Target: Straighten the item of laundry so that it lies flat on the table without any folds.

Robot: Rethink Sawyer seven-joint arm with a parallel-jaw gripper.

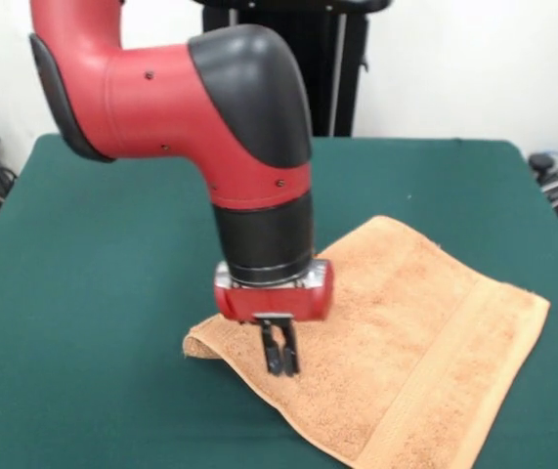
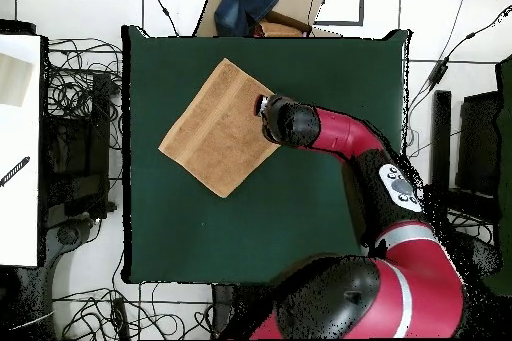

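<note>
The towel [image 1: 406, 332] lies under the hand [image 1: 280, 363] (fingers together), its corner there curled up.

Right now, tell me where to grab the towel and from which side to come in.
Take the towel at its curled-under corner, the one part raised off the table. Come straight down from above, where the gripper hangs, and pinch that lifted edge. The rest lies flat against the felt and offers little to grip; pulling this corner outward would probably undo the fold.
</note>
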